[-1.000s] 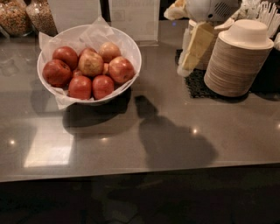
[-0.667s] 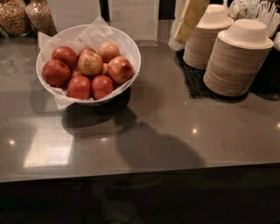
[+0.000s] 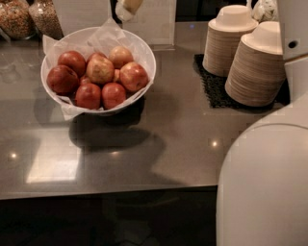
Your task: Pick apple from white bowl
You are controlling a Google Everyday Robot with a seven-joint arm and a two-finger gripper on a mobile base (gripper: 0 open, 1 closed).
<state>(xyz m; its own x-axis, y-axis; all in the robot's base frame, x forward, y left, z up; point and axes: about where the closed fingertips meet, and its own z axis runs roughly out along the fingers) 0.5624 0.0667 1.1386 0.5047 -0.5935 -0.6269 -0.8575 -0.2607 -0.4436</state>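
Fingers: can't tell, cropped out up top.
Gripper (image 3: pixel 127 6): hanging at the counter's (image 3: pixel 183 139) far edge, just behind the white bowl (image 3: pixel 144 48).
Apple (image 3: pixel 100 69): central in the bowl, far-left corner.
Progress: nothing grasped yet; reach, grip and lift all remain.

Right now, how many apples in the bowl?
At least 8 apples: two left, two front, one right, one back, mottled apple centre, one half-hidden beside it; others may hide beneath. Pincer at top edge, behind bowl.

white bowl (image 3: pixel 147 52), apple (image 3: pixel 100 70) inside — gripper (image 3: pixel 127 6) above
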